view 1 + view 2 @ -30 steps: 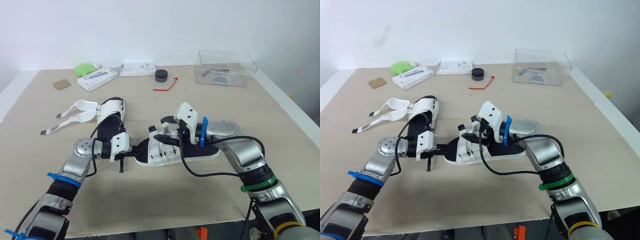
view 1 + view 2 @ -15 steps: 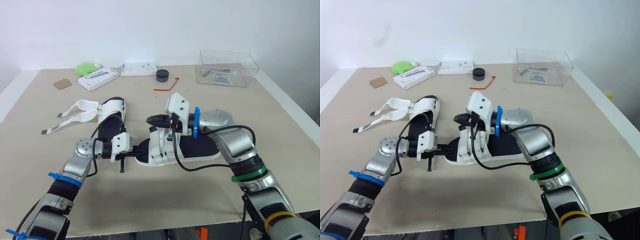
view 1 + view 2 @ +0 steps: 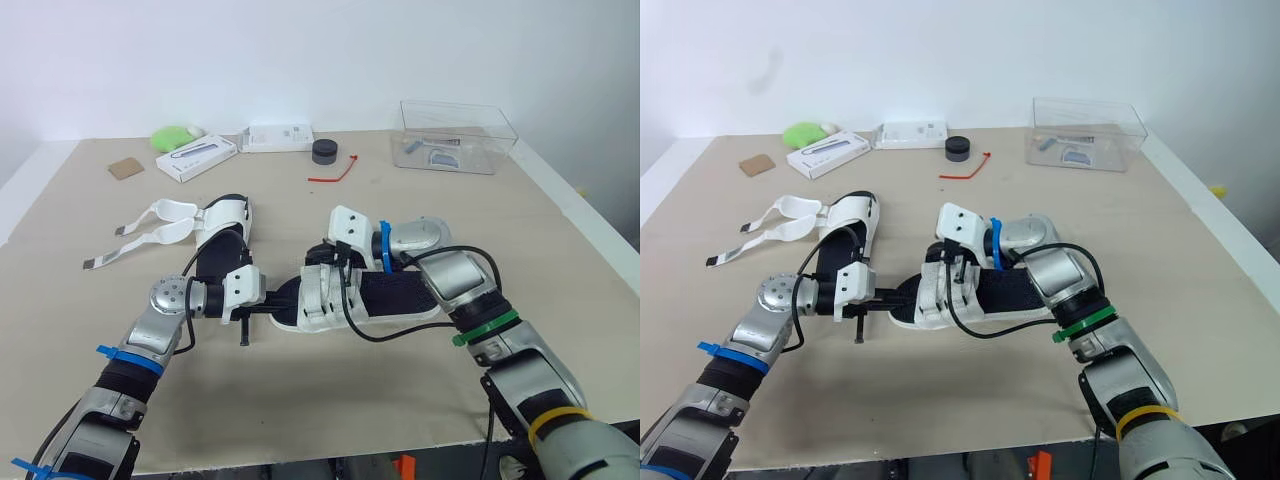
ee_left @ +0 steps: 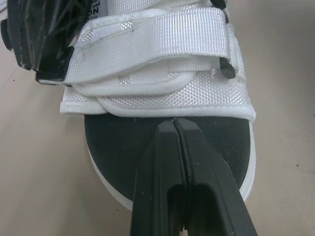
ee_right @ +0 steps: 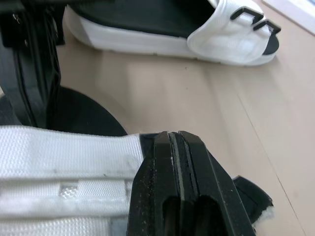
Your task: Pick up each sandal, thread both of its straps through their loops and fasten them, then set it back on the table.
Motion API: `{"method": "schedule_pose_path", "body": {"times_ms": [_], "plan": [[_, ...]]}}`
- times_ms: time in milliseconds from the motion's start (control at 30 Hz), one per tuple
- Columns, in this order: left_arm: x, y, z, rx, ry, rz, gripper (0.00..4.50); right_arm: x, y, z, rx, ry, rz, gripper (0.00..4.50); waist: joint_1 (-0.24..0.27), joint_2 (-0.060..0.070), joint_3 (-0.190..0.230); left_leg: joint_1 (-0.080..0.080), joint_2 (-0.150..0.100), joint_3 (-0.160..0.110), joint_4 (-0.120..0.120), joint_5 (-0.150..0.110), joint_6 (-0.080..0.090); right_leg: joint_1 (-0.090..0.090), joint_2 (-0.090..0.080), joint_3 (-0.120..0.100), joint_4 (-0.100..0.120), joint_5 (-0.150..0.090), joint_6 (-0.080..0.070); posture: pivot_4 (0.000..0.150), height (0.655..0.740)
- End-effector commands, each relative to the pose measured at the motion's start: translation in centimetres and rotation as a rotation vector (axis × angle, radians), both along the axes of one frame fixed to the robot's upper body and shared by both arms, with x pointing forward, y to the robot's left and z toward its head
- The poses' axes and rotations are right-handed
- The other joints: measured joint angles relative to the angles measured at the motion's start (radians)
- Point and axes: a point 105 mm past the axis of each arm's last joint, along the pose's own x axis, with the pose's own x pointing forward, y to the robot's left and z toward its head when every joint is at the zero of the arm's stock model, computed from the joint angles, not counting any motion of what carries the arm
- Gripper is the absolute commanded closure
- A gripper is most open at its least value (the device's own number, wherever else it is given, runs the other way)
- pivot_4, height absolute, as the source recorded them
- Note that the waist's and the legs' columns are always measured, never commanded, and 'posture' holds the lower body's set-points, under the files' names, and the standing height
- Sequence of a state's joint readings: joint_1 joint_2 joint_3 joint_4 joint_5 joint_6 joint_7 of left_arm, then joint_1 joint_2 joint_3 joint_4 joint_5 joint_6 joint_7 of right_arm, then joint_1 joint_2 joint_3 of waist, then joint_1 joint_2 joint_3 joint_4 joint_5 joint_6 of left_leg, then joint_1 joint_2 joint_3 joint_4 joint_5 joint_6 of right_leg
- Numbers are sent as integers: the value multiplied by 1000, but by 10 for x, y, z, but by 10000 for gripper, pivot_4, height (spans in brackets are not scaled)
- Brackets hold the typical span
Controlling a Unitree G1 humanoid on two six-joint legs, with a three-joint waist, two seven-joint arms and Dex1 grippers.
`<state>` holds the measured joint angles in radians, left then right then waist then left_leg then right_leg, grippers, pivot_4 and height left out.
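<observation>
Mid-table, the black-soled sandal with white woven straps [image 3: 385,297] wants its toe pinned from 9 o'clock by the left gripper [image 4: 175,123], fingers together, while the right gripper [image 5: 172,137], likewise together, grips a strap [image 5: 64,147] by its black end.

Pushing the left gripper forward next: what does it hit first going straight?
Likely the sandal's white front strap; the shut left gripper points at it across the black footbed, though its height above the footbed is unclear.

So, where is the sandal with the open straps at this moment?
In the left eye view the open sandal lies on the left half of the table, beyond the left end effector and left of the other sandal, its straps trailing leftward.
</observation>
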<state>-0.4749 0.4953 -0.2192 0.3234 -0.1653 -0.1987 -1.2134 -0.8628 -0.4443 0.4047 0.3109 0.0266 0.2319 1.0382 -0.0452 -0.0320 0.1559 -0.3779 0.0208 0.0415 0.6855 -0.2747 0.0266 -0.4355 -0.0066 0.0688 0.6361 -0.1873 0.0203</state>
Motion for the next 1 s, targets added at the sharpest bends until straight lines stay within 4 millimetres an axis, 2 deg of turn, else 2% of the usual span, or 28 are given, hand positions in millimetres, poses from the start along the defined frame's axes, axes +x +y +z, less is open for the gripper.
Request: {"method": "schedule_pose_path", "body": {"times_ms": [33,100,233,267,333,367,400,500,600,733,833,867,900,933,967,1000], "plan": [[-3,7,-23,69,72,24,45000,0,-2,2,-31,-18,13,44621,0,0,0,0,0,0,0,0,0,0,0,0,0,0,0,1500,7400],[-3,6,-23,67,71,22,45000,1,-4,9,-21,-48,9,44621,0,0,0,0,0,0,0,0,0,0,0,0,0,0,0,1500,7400],[-2,4,-21,64,68,20,45000,10,-16,39,71,-109,-46,44621,1,0,0,0,0,0,0,0,0,0,-1,0,0,0,0,1500,7400],[-1,4,-20,61,63,19,45000,16,-31,54,136,-122,-99,44621,1,0,0,0,0,0,0,0,0,0,-1,0,0,0,0,1500,7400],[0,3,-16,56,51,13,45000,25,-60,78,245,-138,-189,38065,3,1,1,-1,-1,0,0,0,0,0,-1,0,0,0,0,1500,7400],[1,2,-14,53,46,10,45000,25,-69,81,271,-126,-206,36113,4,1,1,-1,-1,0,0,0,0,-1,-2,0,0,0,0,1500,7400],[2,1,-11,40,42,7,45000,23,-77,80,271,-115,-202,30238,4,1,1,-2,-1,0,0,0,0,-1,-2,0,-1,0,1,1500,7400],[4,-3,-2,3,29,0,45000,17,-99,68,237,-76,-185,15436,2,1,1,-2,-1,0,-1,0,0,-1,-2,0,-3,0,1,1500,7400],[4,-8,17,-68,7,-32,45000,4,-122,38,110,-11,-131,201,2,1,1,-3,-1,0,-1,0,0,-1,-1,0,-3,0,2,1500,7400],[-1,-10,45,-160,21,-90,45000,-8,-124,20,65,50,-44,201,-3,4,4,-10,-1,0,-1,0,0,-7,-1,2,-3,1,3,1500,7400],[-5,-8,60,-201,32,-104,45000,-10,-121,16,60,74,2,201,-3,3,6,-11,-1,2,-1,0,1,-8,0,4,-3,1,3,1500,7400],[-7,-6,63,-205,36,-112,39861,-10,-119,15,57,75,15,0,-3,3,6,-11,-1,2,-1,-1,1,-8,0,3,-3,1,3,1500,7400],[-12,-5,64,-197,37,-129,38289,-10,-118,15,58,75,26,0,-3,3,6,-11,-1,1,-1,-1,1,-8,1,3,-4,1,3,1500,7400],[-17,-3,65,-190,29,-145,33020,-10,-116,14,62,81,37,0,-2,3,6,-12,-1,1,-1,-1,2,-8,1,3,-4,1,3,1500,7400],[-21,-2,68,-191,24,-155,30352,-9,-114,15,74,81,46,0,-4,3,6,-12,0,1,-1,-1,2,-8,1,3,-4,1,3,1500,7400],[-25,1,71,-193,26,-161,23588,-9,-111,15,85,83,56,0,-3,3,6,-11,0,2,-1,-1,1,-8,1,3,-4,1,3,1500,7400]]}}
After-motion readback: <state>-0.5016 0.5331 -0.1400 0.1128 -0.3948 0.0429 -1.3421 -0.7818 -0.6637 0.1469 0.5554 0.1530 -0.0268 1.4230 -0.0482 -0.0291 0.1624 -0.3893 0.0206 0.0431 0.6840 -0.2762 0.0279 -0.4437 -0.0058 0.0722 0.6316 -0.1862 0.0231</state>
